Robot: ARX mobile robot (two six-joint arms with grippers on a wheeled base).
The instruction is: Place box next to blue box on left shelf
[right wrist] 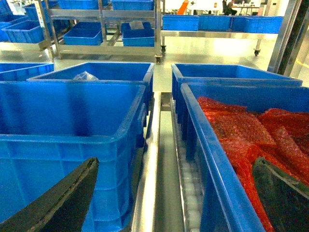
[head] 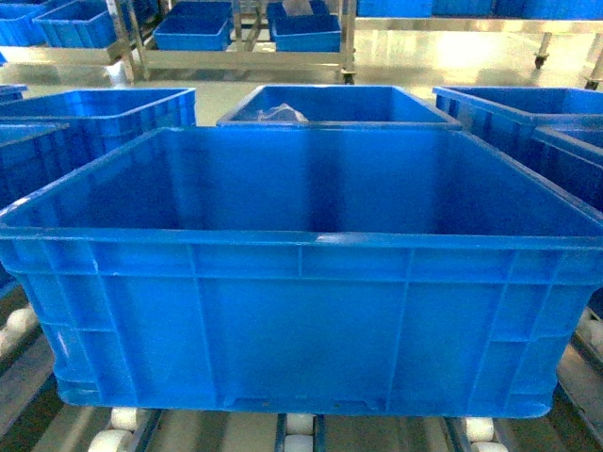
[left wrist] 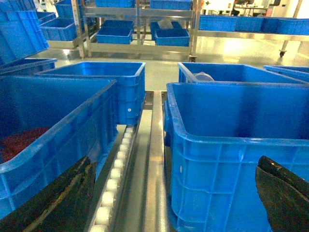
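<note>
Head view — box point(head: 301, 311) empty, on rollers point(head: 299, 426)

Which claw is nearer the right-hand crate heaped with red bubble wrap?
Right. The right claw hangs open at the gap beside that crate, one finger above it. The left claw is across the box, at its far left side.
</note>
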